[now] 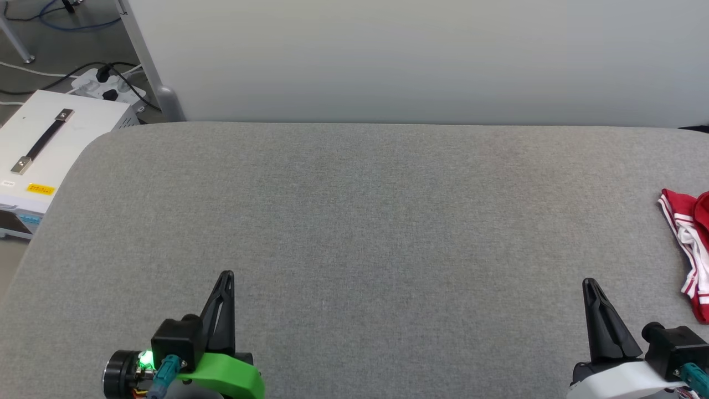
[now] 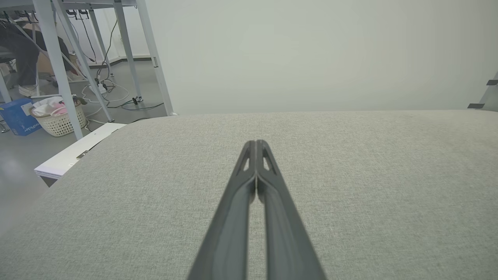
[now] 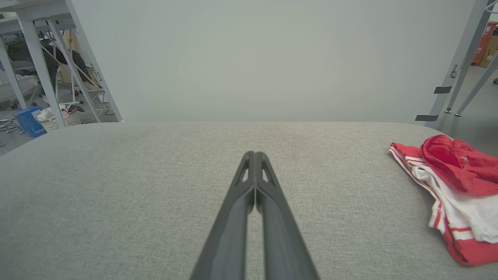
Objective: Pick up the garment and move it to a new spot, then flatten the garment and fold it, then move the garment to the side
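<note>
The garment (image 1: 692, 244), red with white fabric and red-and-white striped trim, lies folded at the right edge of the grey table (image 1: 354, 221); in the right wrist view the garment (image 3: 455, 190) lies at the far right. My right gripper (image 1: 590, 284) is shut and empty near the front edge, left of the garment and apart from it. Its fingers (image 3: 255, 155) press together over bare cloth. My left gripper (image 1: 226, 275) is shut and empty at the lower left, its fingers (image 2: 255, 144) closed above the table.
A pale wall panel (image 1: 421, 61) stands behind the table's far edge. A white box with a black handle (image 1: 41, 144) sits off the table's left corner, with a power strip and cables (image 1: 108, 86) on the floor. A laundry basket (image 2: 58, 116) stands among metal legs.
</note>
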Controlling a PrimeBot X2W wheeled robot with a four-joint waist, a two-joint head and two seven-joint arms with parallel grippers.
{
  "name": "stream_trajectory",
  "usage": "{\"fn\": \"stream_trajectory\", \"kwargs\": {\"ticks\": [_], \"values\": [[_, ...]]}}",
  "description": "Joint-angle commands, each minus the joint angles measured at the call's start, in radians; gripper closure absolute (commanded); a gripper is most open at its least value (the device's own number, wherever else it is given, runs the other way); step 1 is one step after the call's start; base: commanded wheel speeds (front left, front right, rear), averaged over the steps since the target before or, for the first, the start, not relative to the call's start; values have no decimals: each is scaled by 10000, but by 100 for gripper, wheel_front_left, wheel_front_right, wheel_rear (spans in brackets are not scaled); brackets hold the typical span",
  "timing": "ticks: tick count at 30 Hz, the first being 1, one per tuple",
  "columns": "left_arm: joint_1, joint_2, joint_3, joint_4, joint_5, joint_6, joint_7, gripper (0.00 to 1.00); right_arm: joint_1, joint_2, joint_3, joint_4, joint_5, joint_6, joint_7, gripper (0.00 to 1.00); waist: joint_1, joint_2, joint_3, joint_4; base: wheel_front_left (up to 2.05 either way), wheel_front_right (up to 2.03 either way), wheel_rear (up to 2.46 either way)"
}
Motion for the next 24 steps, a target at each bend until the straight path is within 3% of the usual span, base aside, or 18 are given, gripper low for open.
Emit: {"fn": "stream_trajectory", "kwargs": {"ticks": [1,24], "values": [[-124,-33,50,-36,99,58,51,100,-218,34,21,14,-113,-2,75,100,0,0,-1,-4,0,0,0],[-253,-63,157,-183,229,155,553,100,-507,71,97,42,-466,-4,579,100,0,0,-13,-84,0,0,0]]}}
